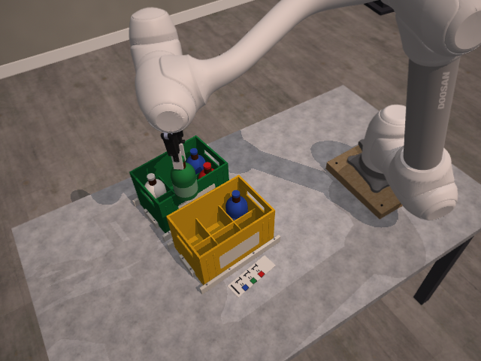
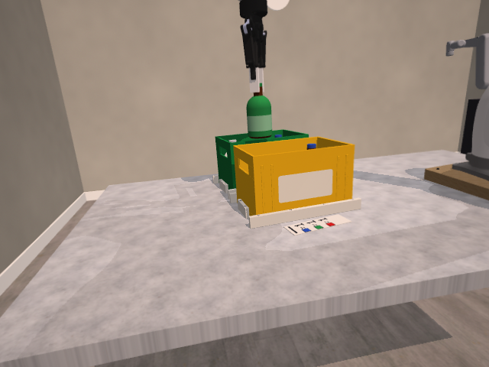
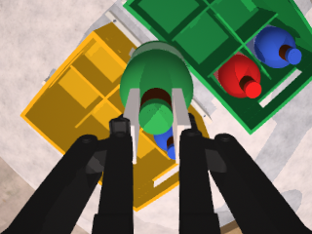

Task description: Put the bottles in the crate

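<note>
My gripper [image 1: 178,161] [image 2: 256,85] [image 3: 155,103] is shut on the neck of a green bottle [image 1: 183,179] [image 2: 259,116] [image 3: 156,72] and holds it upright in the air, above the near edge of the green crate [image 1: 155,204] [image 2: 223,151]. The green crate holds a white bottle [image 1: 154,186], a blue bottle [image 1: 195,159] [image 3: 276,46] and a red bottle [image 1: 205,169] [image 3: 240,74]. The yellow crate [image 1: 217,248] [image 2: 268,177] [image 3: 65,100] holds one blue bottle [image 1: 236,204] [image 2: 311,146] [image 3: 166,142] in a back corner cell. The pick list [image 1: 251,274] [image 2: 316,226] lies in front of the yellow crate, showing blue, green and red squares.
Both crates stand in pale guide rails [image 1: 240,264] [image 2: 304,213] on the grey table. The arm's base on a wooden plate [image 1: 361,186] [image 2: 454,180] is at the right. The arm's upper links reach over the crates.
</note>
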You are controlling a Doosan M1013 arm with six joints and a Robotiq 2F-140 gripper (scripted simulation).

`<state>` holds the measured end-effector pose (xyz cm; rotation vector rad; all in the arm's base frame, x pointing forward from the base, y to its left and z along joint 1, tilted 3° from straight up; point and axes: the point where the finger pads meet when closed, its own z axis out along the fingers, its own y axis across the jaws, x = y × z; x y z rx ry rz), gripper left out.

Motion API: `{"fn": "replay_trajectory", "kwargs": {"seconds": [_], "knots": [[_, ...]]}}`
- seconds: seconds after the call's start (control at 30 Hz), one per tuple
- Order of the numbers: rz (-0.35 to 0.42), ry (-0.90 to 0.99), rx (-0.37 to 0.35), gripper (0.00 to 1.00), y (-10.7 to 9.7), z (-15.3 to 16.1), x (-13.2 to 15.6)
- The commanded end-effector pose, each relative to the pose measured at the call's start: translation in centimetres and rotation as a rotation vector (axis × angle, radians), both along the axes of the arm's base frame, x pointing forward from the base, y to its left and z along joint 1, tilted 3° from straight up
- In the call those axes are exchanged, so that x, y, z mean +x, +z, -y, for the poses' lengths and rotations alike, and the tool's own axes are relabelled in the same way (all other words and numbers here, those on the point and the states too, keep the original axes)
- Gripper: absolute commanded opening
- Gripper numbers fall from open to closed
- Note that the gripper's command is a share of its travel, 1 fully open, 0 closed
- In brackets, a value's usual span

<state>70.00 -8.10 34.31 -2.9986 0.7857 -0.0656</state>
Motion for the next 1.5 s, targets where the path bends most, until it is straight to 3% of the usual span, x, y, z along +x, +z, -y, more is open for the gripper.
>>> {"fn": "replay_trajectory", "kwargs": {"seconds": [0.0, 1.47], "knots": [[0.0, 0.0, 0.0, 0.0, 0.0, -0.4, -0.4], [0.0, 0.0, 0.0, 0.0, -0.1, -6.0, -5.6]]}}
